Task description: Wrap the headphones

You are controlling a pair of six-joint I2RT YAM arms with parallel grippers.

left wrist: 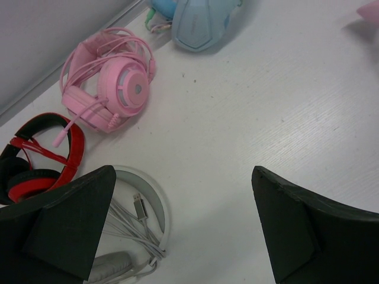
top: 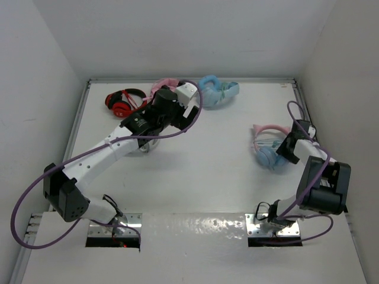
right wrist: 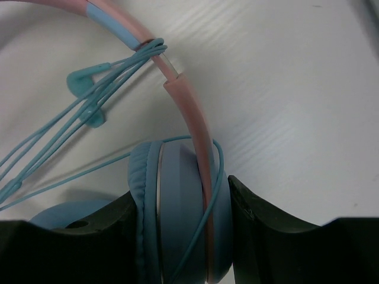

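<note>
**Top external view**
- the headphones (top: 267,145): right of centre on the table (top: 207,177), well apart from the other pairs. Pink cat-ear band toward the back, blue earcups toward the front.
- right gripper (top: 288,147): at the right side of the headphones, touching them.
- left gripper (top: 182,97): upper centre, above the back row of other headsets.
- back row, left to right: red-and-black pair (top: 123,102), all-pink pair (top: 161,87), light blue pair (top: 217,92).
- white pair (top: 148,144): partly hidden under the left arm.

**Left wrist view**
- claw: fingers spread wide at the lower corners, part of the white pair and its cable showing between them on the table below.
- all-pink pair: upper left, its cord bundled around it.
- red-and-black pair: left edge.
- white pair: bottom left, grey cable and plug lying inside its band.
- light blue pair: top edge, cut off.

**Right wrist view**
- claw: clamped on a blue earcup, one finger against each side, bottom centre.
- pink band: arcs from the upper left down across the earcup.
- teal cable (right wrist: 65,139): several strands hang from the band toward the left edge, and one loop rounds the earcup.
</note>
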